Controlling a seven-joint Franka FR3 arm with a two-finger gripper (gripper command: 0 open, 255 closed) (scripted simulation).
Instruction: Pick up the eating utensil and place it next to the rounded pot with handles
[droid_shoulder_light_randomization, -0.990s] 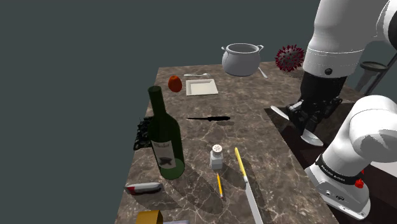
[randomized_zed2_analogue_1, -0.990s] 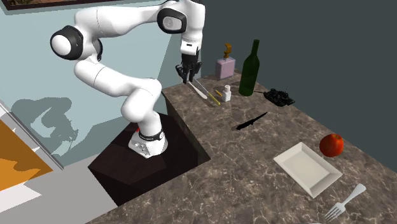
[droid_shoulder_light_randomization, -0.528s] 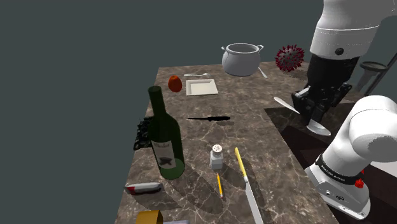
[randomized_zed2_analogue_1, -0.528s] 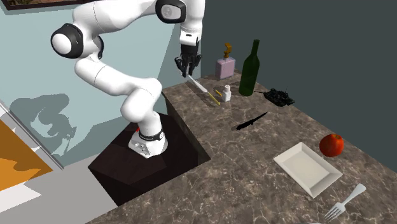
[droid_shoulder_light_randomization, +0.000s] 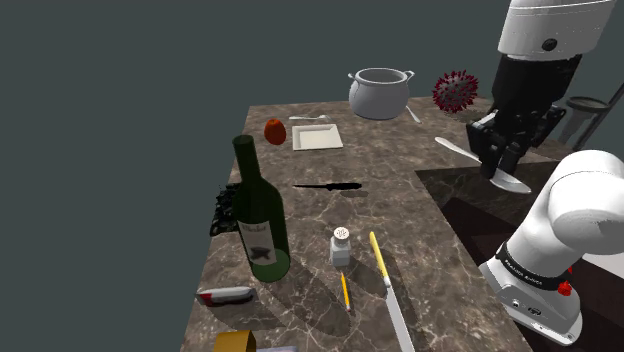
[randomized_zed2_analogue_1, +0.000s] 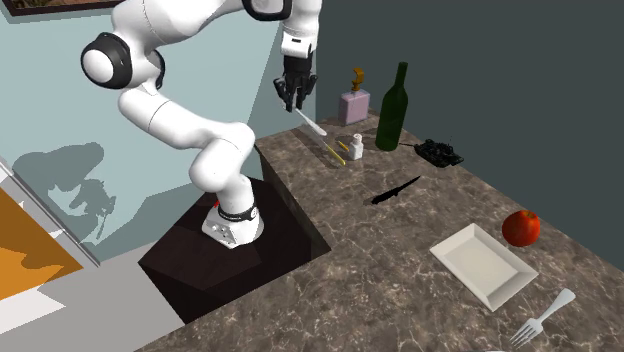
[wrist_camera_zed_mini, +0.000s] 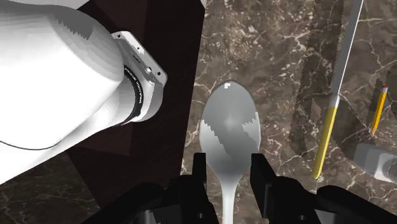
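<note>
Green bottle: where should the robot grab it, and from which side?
Probably the slim neck of the green bottle, coming in level from the shoulder view's right. It stands upright, its body looks wide for a clasp, and a black object crowds its other side.

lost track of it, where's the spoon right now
The spoon is clasped between the fingers, held in the air above the counter's edge at the shoulder view's right, well short of the pot.
</note>
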